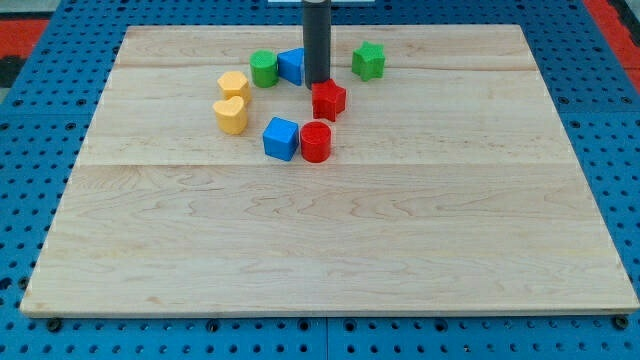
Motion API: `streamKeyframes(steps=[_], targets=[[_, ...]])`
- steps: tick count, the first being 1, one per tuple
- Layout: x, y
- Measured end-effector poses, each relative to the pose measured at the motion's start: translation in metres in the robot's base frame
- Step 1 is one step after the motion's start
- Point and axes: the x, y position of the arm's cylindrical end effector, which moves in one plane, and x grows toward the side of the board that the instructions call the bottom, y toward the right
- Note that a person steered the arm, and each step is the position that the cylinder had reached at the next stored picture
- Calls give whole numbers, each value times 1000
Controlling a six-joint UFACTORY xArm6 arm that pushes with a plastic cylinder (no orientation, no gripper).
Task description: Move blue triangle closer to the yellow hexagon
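My tip (317,83) seemingly touches the half-hidden blue triangle (292,65).

Pale wooden board (330,250); blue pegboard (30,150) beneath

Evenly and brightly lit from above, with no harsh glare on the pale wooden worktop (330,250). Only faint, short shadows under the blocks, soft at the edges. Slight sheen down the dark rod. Sharp focus across the middle; a little softness at the far edge. Mild perspective taper toward the view's top, colours saturated, no motion blur.
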Motion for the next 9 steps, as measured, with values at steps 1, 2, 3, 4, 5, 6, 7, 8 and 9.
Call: streamKeyframes(steps=[1,2,3,4,5,6,7,8,9], targets=[[0,1],[-2,4],[-21,17],[-58,9],[-50,-10],[-29,-52],[-15,-79],[-16,-82],[-16,-82]])
